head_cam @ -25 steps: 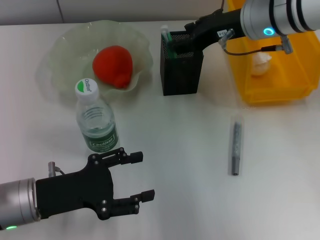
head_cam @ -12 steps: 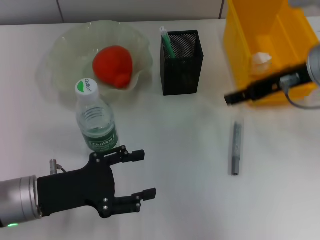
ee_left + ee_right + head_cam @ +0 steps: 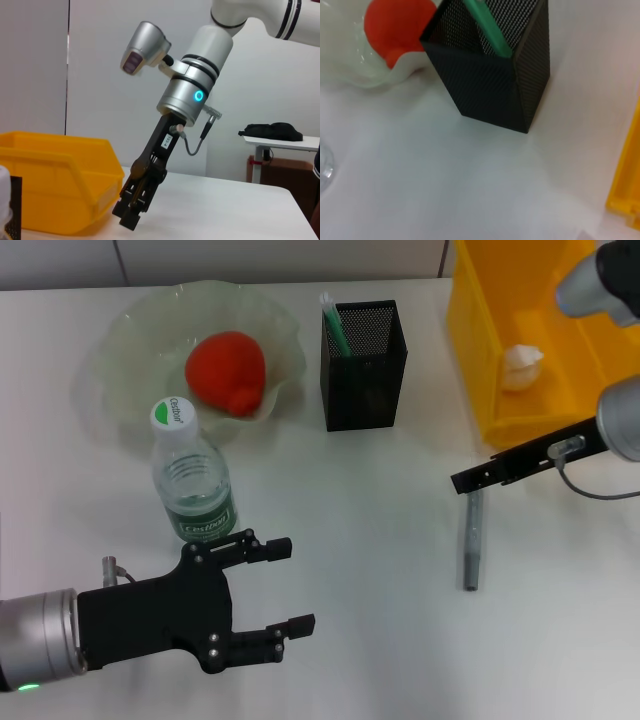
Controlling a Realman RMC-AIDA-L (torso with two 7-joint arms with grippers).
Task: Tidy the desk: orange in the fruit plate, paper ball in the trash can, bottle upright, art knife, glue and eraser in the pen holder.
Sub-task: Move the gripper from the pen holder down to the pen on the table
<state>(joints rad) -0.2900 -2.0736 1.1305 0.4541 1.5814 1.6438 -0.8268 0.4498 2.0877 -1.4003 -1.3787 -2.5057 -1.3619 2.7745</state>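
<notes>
The orange lies in the pale green fruit plate. The clear bottle stands upright in front of the plate. The black mesh pen holder holds a green item; both also show in the right wrist view, the holder and the item. The paper ball lies in the yellow bin. The grey art knife lies flat on the table. My right gripper hangs just over the knife's far end. My left gripper is open and empty, in front of the bottle.
The left wrist view shows my right gripper pointing down at the table beside the yellow bin. The table's front edge is not in view near my left gripper. Glue and eraser are not in view.
My right arm has left the pen holder, swung right past the yellow bin, and come forward to the far end of the art knife. My left arm has barely moved.
</notes>
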